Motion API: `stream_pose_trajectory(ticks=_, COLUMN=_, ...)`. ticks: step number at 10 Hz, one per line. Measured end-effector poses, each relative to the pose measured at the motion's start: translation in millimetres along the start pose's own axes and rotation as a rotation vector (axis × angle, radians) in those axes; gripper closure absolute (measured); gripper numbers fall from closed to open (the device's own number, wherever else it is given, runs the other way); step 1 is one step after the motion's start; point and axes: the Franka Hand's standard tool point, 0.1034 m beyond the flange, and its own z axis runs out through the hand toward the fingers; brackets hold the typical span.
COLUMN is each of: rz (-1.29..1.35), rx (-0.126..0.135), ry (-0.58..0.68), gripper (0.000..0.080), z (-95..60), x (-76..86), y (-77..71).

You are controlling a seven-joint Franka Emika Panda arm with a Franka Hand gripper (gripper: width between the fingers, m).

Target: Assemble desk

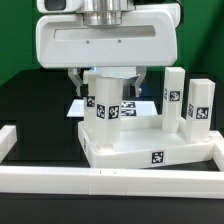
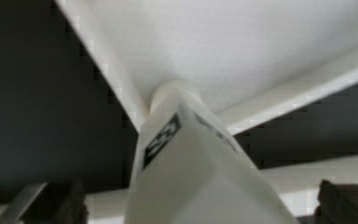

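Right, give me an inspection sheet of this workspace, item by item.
Surface: black table, mostly dark and bare where visible.
Job's things: white tabletop lies flat by the front rail; one leg stands upright on it under the hand; two more legs stand at the exterior view's right.
Clutter: nothing seen.
Hand: hand open, fingers either side of the leg, not gripping it.
Cables: a black cable at the hand's upper right.
Surroundings: white border rail along the front; marker board behind the tabletop; green backdrop.
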Motion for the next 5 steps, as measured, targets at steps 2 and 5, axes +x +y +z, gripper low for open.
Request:
stream_pose_trajectory(ticks=2, rz=-0.19, rx=-0.015, ry=-0.006, gripper=0.015, z=1.2, x=-0.6, y=0.0)
stream_pose_trajectory(ticks=5, rz=-0.407, rx=-0.027, ry=-0.012, gripper=0.015, z=1.3, x=-0.7, y=-0.4)
